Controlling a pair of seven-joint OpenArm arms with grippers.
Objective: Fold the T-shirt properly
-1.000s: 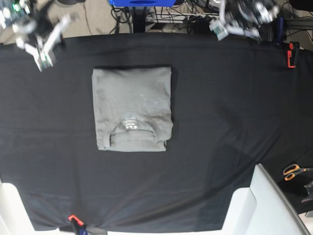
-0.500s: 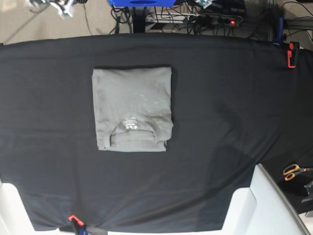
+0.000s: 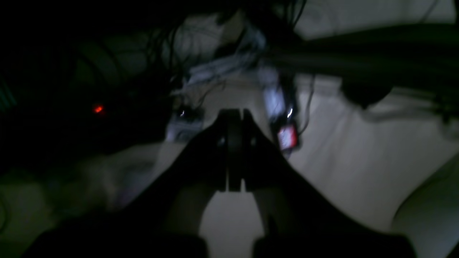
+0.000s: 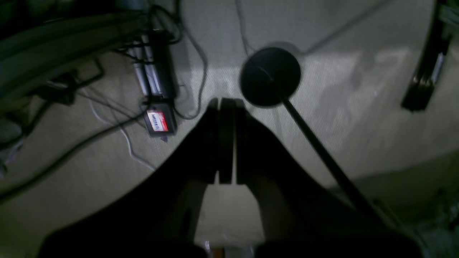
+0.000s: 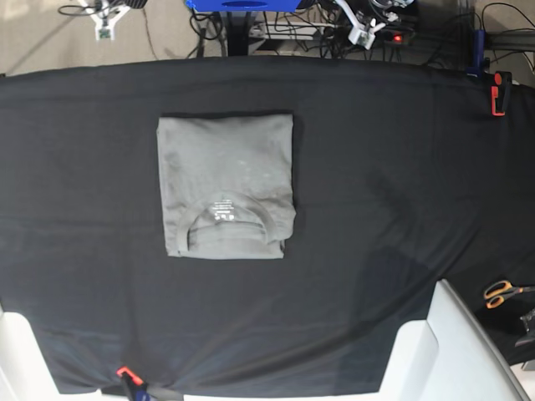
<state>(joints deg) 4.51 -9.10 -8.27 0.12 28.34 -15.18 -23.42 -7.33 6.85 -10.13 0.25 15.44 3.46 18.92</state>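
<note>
We are looking at the T-shirt (image 5: 226, 185) lying folded near the table's (image 5: 401, 167) far-left part; left gripper (image 3: 235, 118) and right gripper (image 4: 225, 105) are both pressed together, empty.

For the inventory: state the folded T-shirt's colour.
Plain light grey T-shirt, clearest in the base view.

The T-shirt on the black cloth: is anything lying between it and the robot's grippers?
Nothing visible. The T-shirt lies folded on bare black cloth. The left gripper and right gripper sit beyond the table's far edge. Scissors lie off to one side.
</note>
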